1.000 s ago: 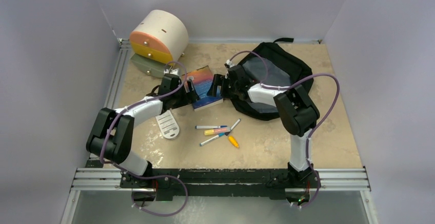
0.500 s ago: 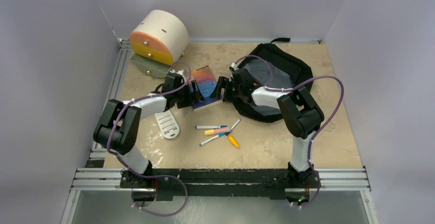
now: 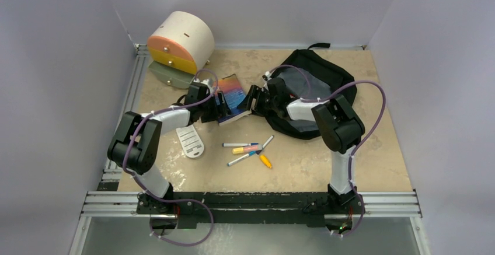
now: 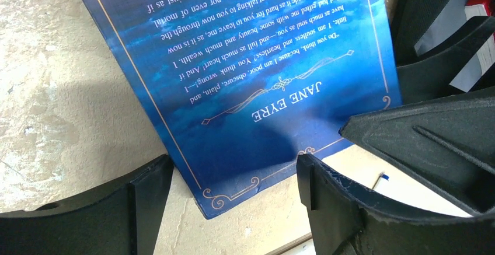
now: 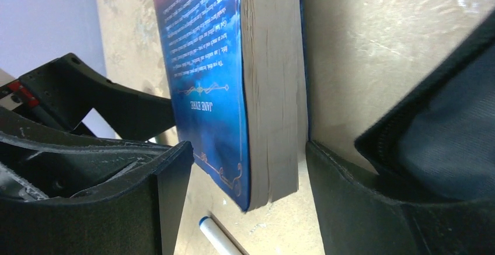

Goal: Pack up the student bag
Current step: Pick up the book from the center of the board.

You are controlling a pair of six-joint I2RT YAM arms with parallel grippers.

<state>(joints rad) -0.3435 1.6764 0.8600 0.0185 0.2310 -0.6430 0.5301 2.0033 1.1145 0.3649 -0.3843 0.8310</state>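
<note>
Student bag (image 3: pixel 334 75) at the table's (image 3: pixel 373 156) far right, book (image 3: pixel 233 96) just left of it.
Our left gripper (image 4: pixel 230 174) straddles the book's corner, fingers wide apart; our right gripper (image 5: pixel 248 151) brackets its thickness, and we cannot tell whether it is clamped.

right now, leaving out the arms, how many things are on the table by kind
Jane Eyre paperback: 1
black backpack: 1
cream-and-orange drawer box: 1
markers and pens: 5
white slotted plastic piece: 1
total: 9
</note>
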